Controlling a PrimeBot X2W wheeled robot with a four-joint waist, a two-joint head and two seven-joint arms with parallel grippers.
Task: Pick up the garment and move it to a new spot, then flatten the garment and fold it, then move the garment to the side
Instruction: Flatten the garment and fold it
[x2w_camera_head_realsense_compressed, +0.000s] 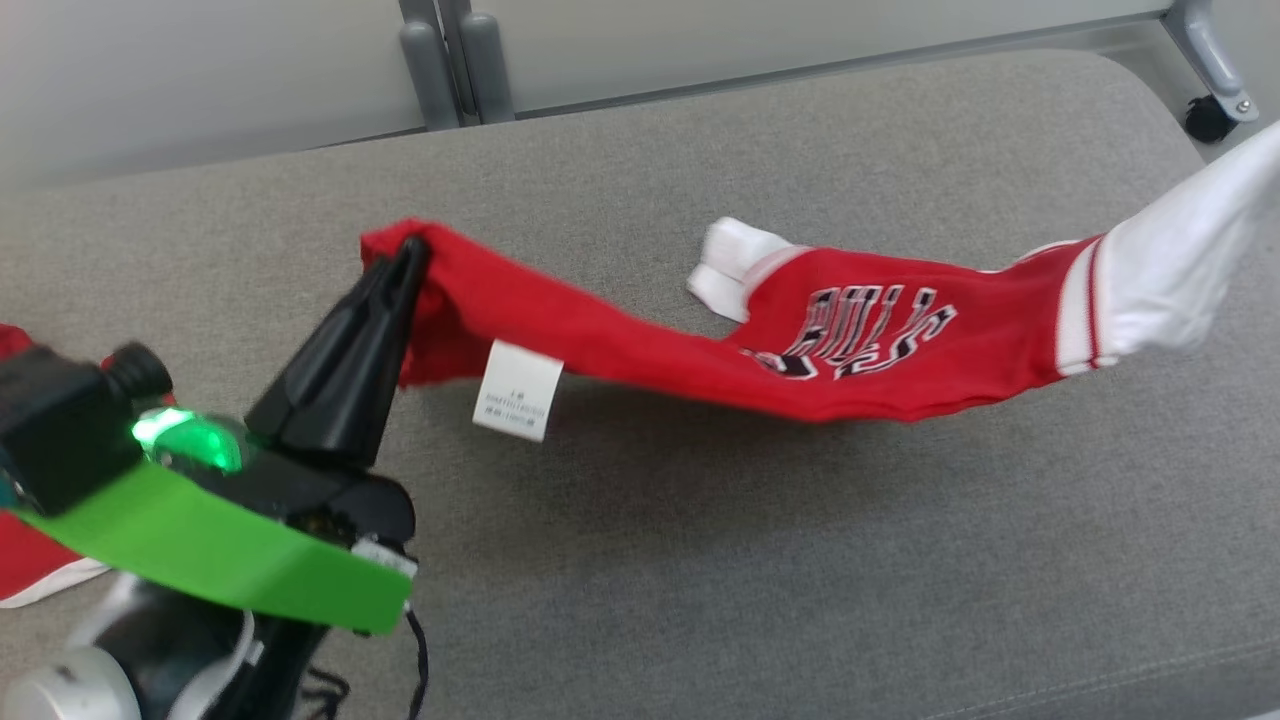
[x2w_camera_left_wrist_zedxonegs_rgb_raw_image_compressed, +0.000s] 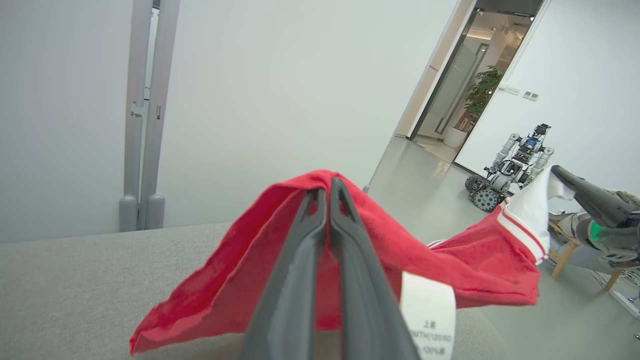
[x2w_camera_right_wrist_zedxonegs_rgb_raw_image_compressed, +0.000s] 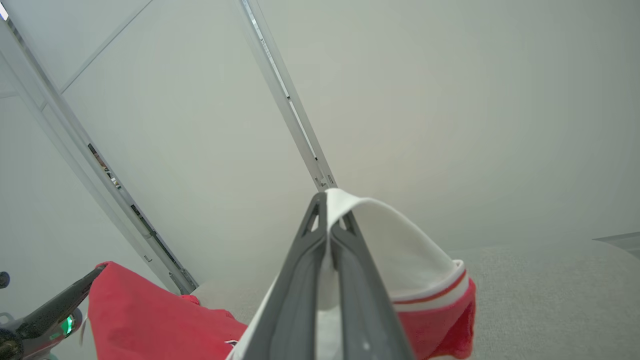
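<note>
Sagging above a grey cushion (x2w_camera_head_realsense_compressed: 700, 560), the red-and-white garment (x2w_camera_head_realsense_compressed: 850, 350) hangs stretched, left gripper (x2w_camera_head_realsense_compressed: 412, 255) pinching its red end, right gripper (x2w_camera_right_wrist_zedxonegs_rgb_raw_image_compressed: 327, 200) pinching its white end.

The garment (x2w_camera_head_realsense_compressed: 640, 340) hangs stretched over the cushion (x2w_camera_head_realsense_compressed: 700, 580), sagging in its middle. My left gripper (x2w_camera_head_realsense_compressed: 413, 250) pinches the garment's left end and my right gripper (x2w_camera_right_wrist_zedxonegs_rgb_raw_image_compressed: 327, 196) its right end — one claw at each tip. The label (x2w_camera_head_realsense_compressed: 517, 390) dangles below the garment, just right of my left grip. Behind the garment stand two posts (x2w_camera_head_realsense_compressed: 487, 70); left of it, beyond my left arm, a second cloth (x2w_camera_head_realsense_compressed: 30, 560) lies on the cushion.
</note>
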